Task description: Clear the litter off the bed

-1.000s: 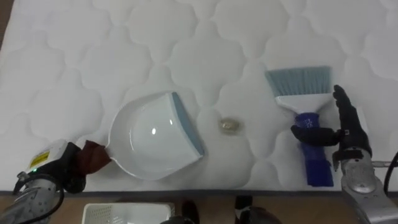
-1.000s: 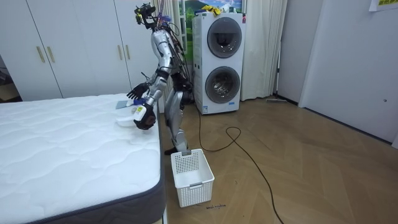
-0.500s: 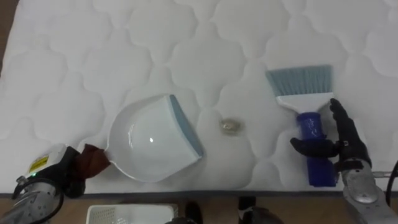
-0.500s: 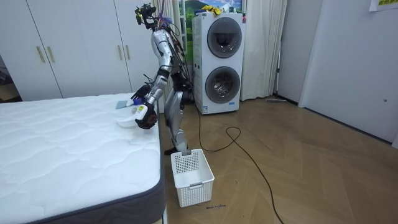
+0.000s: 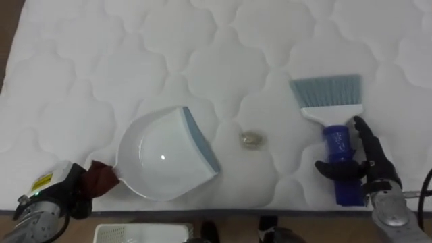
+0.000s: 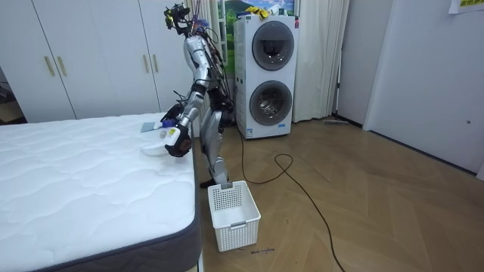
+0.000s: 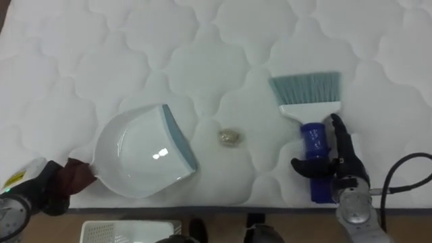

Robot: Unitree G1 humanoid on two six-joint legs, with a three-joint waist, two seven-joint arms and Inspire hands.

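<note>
I had the robot standing at the edge of the bed [image 5: 223,40], leaning over it, with a white basket [image 6: 233,214] on the floor beside its legs. The left hand [image 5: 57,196] was clenched round the dark red handle of the dustpan [image 5: 162,162], which lay flat on the quilting with its blue-grey lip turned toward a small scrap [image 5: 251,139] just beside it. The brush [image 5: 331,101] lay well to the right of the scrap, bristles pointing away from me. The right hand [image 5: 368,165] straddled its blue handle, thumb laid across the top and fingers fairly straight along the far side, not closed round it. As I judged it, the step was taking up the brush. To do that well I wanted the fingers curled fully under the handle, low on the grip and clear of the bristles, before any lift, since the soft surface could let the handle roll away from a half-formed hold. After that, a short low sweep leftward should carry the scrap onto the lip, provided the dustpan was pressed firmly into the quilting.
</note>
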